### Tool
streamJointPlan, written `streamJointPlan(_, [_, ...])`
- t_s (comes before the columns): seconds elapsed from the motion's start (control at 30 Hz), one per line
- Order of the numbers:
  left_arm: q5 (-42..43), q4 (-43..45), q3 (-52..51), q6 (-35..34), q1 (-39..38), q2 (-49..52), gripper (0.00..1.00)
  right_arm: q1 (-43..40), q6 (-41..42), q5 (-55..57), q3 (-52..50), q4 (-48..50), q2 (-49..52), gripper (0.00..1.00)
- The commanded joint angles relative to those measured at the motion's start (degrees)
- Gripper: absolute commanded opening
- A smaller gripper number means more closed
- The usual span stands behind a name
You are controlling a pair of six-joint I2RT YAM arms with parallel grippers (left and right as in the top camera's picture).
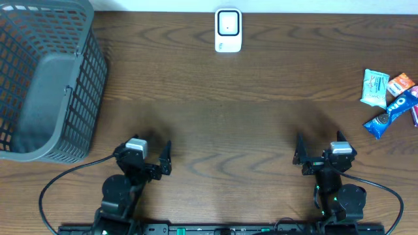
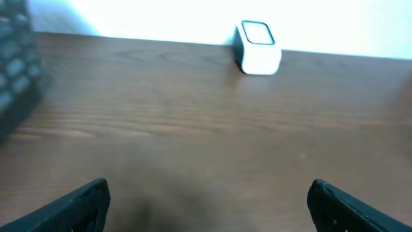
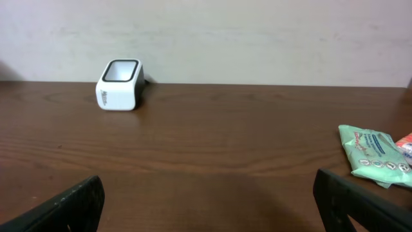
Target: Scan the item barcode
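Dark brown wood-grain counter (image 1: 215, 98) runs back to a pale wall, and the items to scan lie clustered at its right edge: a pale green crinkly packet (image 1: 375, 87), an orange packet (image 1: 401, 83) just beside it, and a glossy blue wrapper (image 1: 390, 113) whose long axis slants from near-left to far-right. They sit ahead of and to the right of the right fingers (image 3: 71, 206), well apart from them. A white, rounded, boxy scanner (image 1: 228, 31) stands at the far edge, about midway between the two arms, its dark-rimmed window turned upward. Both the right fingers and the left fingers (image 2: 77, 206) are black, spread wide and hold nothing, near the front edge. A grey plastic lattice basket (image 1: 46, 85) occupies the far left.
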Motion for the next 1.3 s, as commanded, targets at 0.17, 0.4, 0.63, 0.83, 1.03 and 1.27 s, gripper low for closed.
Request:
streamJointPlan(0.17, [1.44, -2.95, -0.35, 1.16, 6.45, -3.28, 0.98, -0.02, 0.79, 0.04, -0.09, -0.24, -0.39, 0.99])
streamJointPlan(0.4, [1.38, -2.99, -0.35, 3.78, 11.04, -8.48, 0.98, -0.02, 0.79, 0.04, -0.09, -0.24, -0.39, 0.99])
streamJointPlan(0.63, [0.33, -3.15, -0.35, 4.24, 15.89, -8.44, 0.98, -0.02, 0.76, 0.04, -0.09, -0.24, -0.39, 0.99])
streamJointPlan(0.83, [0.37, -3.15, -0.35, 8.33, 16.24, -8.44, 0.98, -0.02, 0.79, 0.04, -0.09, -0.24, -0.39, 0.99])
streamJointPlan(1.03, [0.37, -3.17, -0.35, 8.63, 16.02, -8.44, 0.98, -0.02, 0.76, 0.04, -0.09, -0.24, -0.39, 0.99])
streamJointPlan(1.27, [0.35, -3.19, -0.35, 8.63, 14.97, -8.44, 0.98, -0.02, 0.76, 0.04, -0.09, -0.24, -0.39, 0.99])
